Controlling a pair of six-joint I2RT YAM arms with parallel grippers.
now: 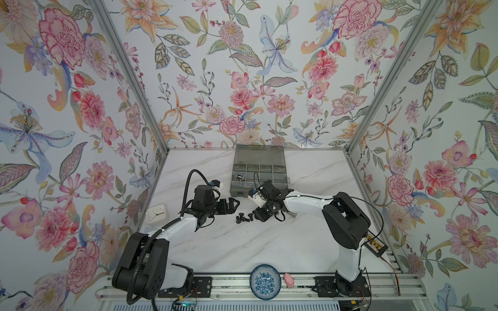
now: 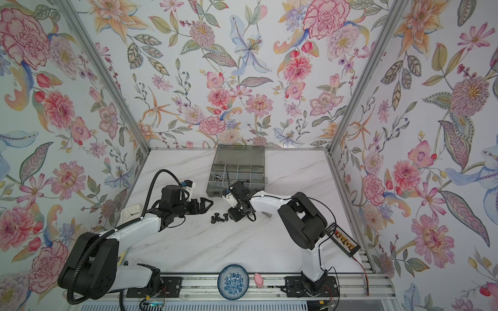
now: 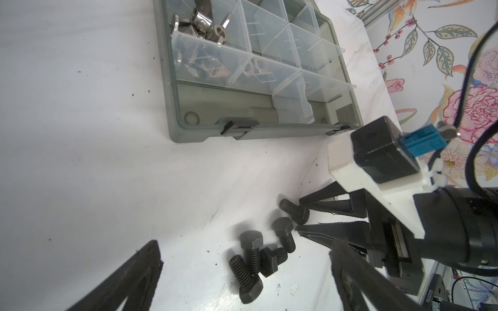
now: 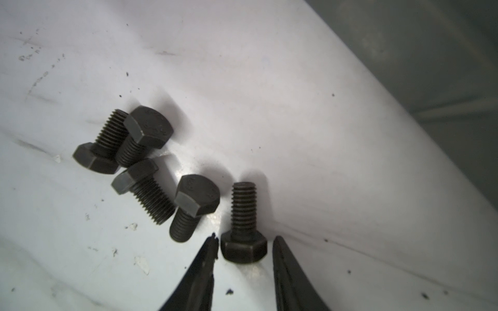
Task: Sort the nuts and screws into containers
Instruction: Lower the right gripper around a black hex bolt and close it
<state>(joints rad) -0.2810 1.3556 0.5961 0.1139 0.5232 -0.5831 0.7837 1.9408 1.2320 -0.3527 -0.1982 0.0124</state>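
Closest in the right wrist view are the fingertips (image 4: pixel 207 258) of the right gripper (image 4: pixel 245 238). They stand either side of the hex head of one black screw (image 4: pixel 244 250), which lies flat on the white marble table (image 4: pixel 296 134). A thin gap shows on each side of the head, so the jaws are partly open and straddle it without clamping. Its threaded shank points away from the fingers.

Four more screws (image 4: pixel 140 161) lie in a loose heap just beside it, two of them overlapping. In both top views the group sits near the table's centre. The straddled screw is at its 3 o'clock end, and the right gripper reaches in from 3 o'clock.

The left gripper (image 1: pixel 233 203) hangs near the heap at its 11 o'clock, jaws spread wide and holding nothing. At 12 o'clock stands the grey organizer box (image 1: pixel 237 191), lid raised, with silver wing nuts (image 3: pixel 202 21) in a compartment on its 9 o'clock side.
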